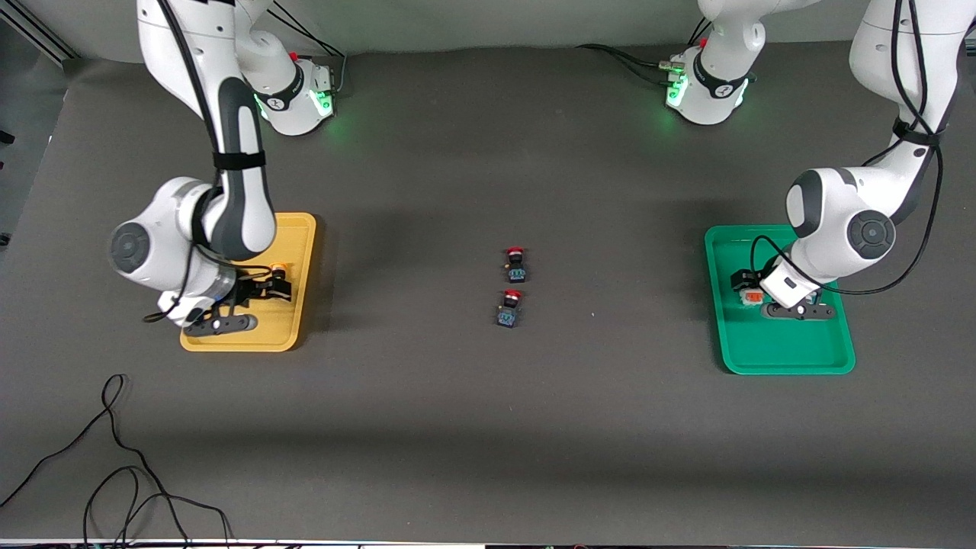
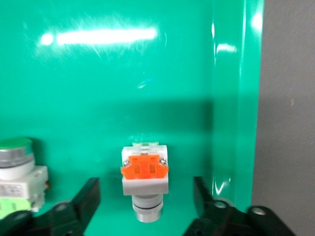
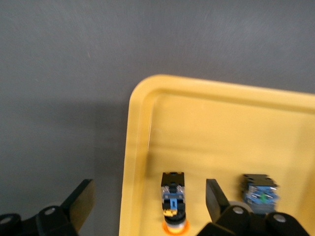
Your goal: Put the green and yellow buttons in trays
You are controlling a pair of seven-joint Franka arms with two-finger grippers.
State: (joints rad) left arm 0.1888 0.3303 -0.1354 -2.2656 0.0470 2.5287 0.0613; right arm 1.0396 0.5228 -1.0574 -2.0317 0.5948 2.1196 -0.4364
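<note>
Both end effectors are gaping over trays: left (image 2: 142, 206) straddling a light, rigid green button (image 2: 144, 179); right (image 3: 147, 204) high over a yellow button (image 3: 173, 201), best pinched across its body.

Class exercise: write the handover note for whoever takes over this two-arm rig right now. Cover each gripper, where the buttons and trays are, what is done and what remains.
Left gripper: open, low in the green tray, straddling a white button lying there; a second green-capped button sits beside it.
Right gripper: open, high over the yellow tray, above a yellow-capped button; another button lies beside it.
Done: all four appear placed.
Left: apparently only retracting both arms. Two red-capped switches stay mid-table.
</note>
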